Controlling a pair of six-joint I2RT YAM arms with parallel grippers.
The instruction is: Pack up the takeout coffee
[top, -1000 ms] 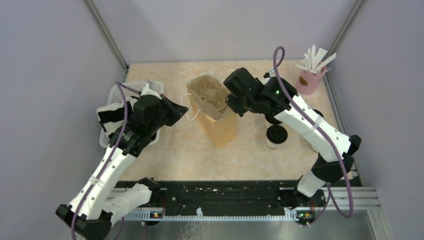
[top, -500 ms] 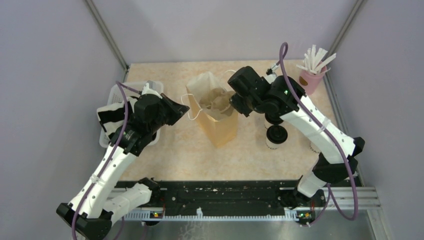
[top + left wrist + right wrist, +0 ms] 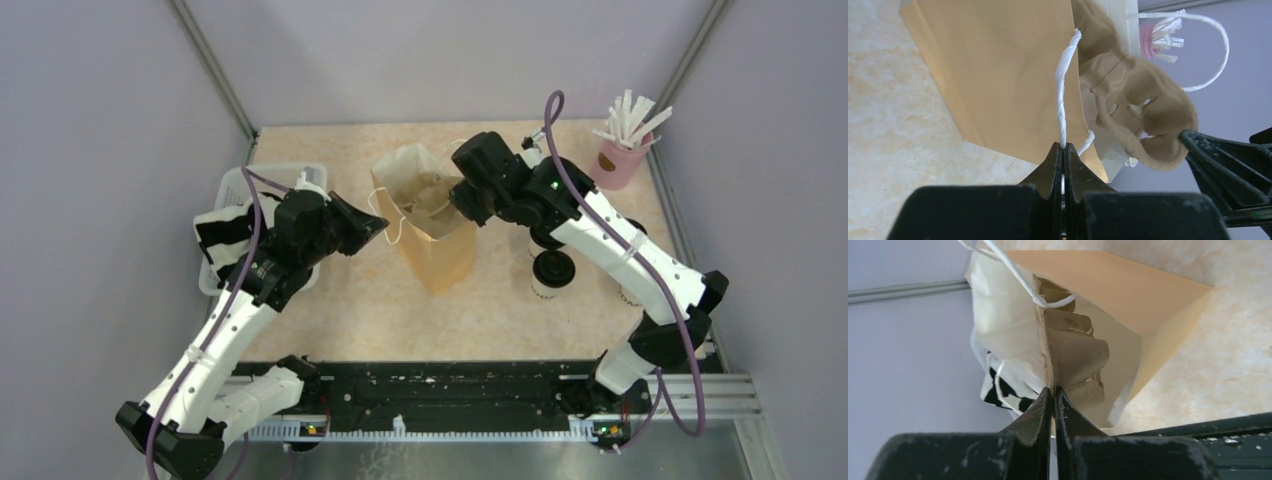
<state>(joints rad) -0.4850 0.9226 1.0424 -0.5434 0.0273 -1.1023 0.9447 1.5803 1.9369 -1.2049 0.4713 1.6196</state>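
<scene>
A takeout coffee cup (image 3: 552,272), white with a round black lid, stands upright on the table (image 3: 350,300) to the right of the brown paper bag (image 3: 437,250), under the right arm's forearm and apart from both pairs of fingers; neither wrist view shows it. Whether a second lidded cup stands just behind it under the arm cannot be told. The left gripper (image 3: 382,227) sits at the bag's left side, its fingers pressed together on the white twisted handle (image 3: 1062,100), which runs up from the fingertips along the bag's flat face in the left wrist view (image 3: 1063,148). The right gripper (image 3: 458,210) reaches in from the other side, its fingers pinched narrow on the edge of the brown moulded cardboard cup carrier, and the bag's mouth gapes between the two grippers. Brown moulded cardboard (image 3: 1075,352) shows inside the bag. A pink cup (image 3: 620,160) of white wrapped straws stands at the far right corner, well away from the coffee, and a white basket (image 3: 232,185) lies behind the left arm.
</scene>
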